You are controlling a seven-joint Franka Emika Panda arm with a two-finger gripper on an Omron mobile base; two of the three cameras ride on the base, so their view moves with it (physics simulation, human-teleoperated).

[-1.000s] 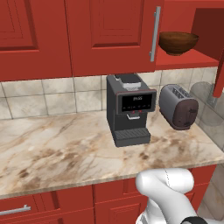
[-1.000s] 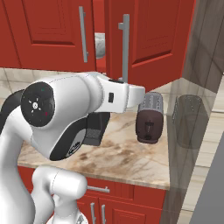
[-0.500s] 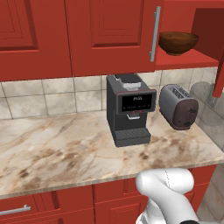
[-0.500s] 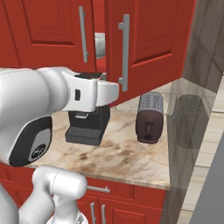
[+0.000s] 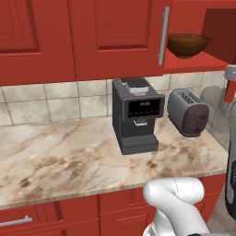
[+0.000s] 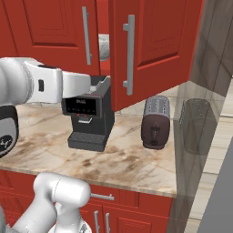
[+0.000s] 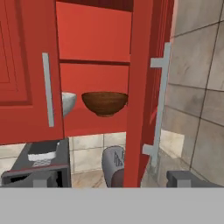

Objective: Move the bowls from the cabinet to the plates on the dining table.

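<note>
The red cabinet has its right door swung open. On its red shelf sits the dark brown bowl. Left of it the grey-white bowl peeks out from behind the left door. My gripper is open, empty, and hangs in front of and below the shelf, facing the brown bowl from some distance. In the right base view my white arm reaches across toward the cabinet opening. The plates and the dining table are out of view.
Under the cabinet, a black coffee machine and a dark toaster stand on the marble counter. The open door with its silver bar handle juts out over the toaster. A grey wall closes off the right.
My arm has swung away from the right base camera and stretched out toward the cabinet opening. Bowls, door and counter things have not moved.
</note>
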